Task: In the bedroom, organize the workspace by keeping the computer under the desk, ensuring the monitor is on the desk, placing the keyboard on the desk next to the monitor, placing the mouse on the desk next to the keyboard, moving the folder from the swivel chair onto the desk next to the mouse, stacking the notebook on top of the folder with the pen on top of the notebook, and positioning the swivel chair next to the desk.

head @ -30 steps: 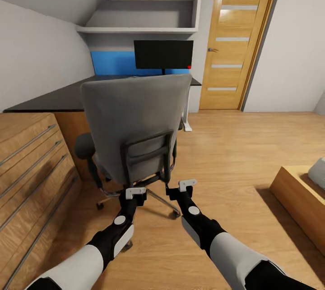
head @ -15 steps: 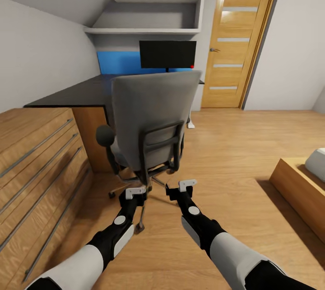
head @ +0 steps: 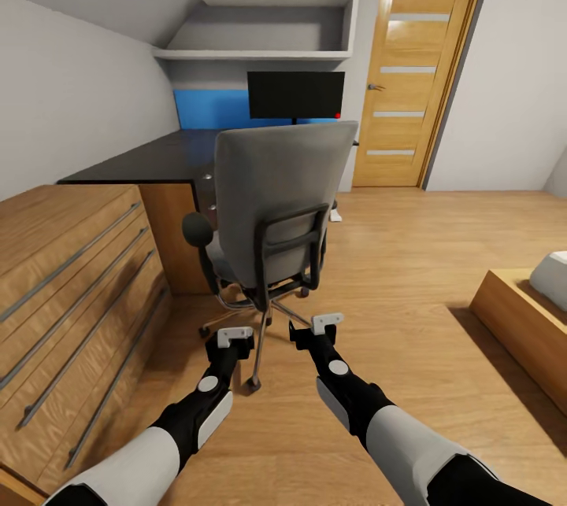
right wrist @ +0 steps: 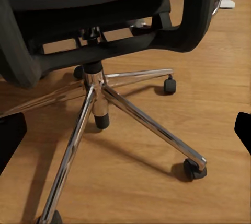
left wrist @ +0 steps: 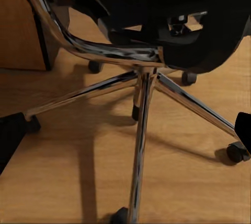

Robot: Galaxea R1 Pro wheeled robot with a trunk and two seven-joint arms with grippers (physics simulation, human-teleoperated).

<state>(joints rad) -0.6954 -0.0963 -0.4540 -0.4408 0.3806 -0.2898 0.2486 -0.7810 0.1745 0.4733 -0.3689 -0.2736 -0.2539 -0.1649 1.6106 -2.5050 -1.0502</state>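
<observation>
Swivel chair (right wrist: 99, 31), chrome star base and casters on wooden floor (right wrist: 209, 109)

home bedroom-office | desk (head: 150, 160), monitor (head: 295, 94), swivel chair (head: 276, 191), door (head: 413, 65)

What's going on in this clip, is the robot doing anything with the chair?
Both arms reach toward the back of the swivel chair, which faces the desk with the monitor on it. The left end effector and right end effector hover low behind its chrome base, holding nothing and not touching it.
</observation>
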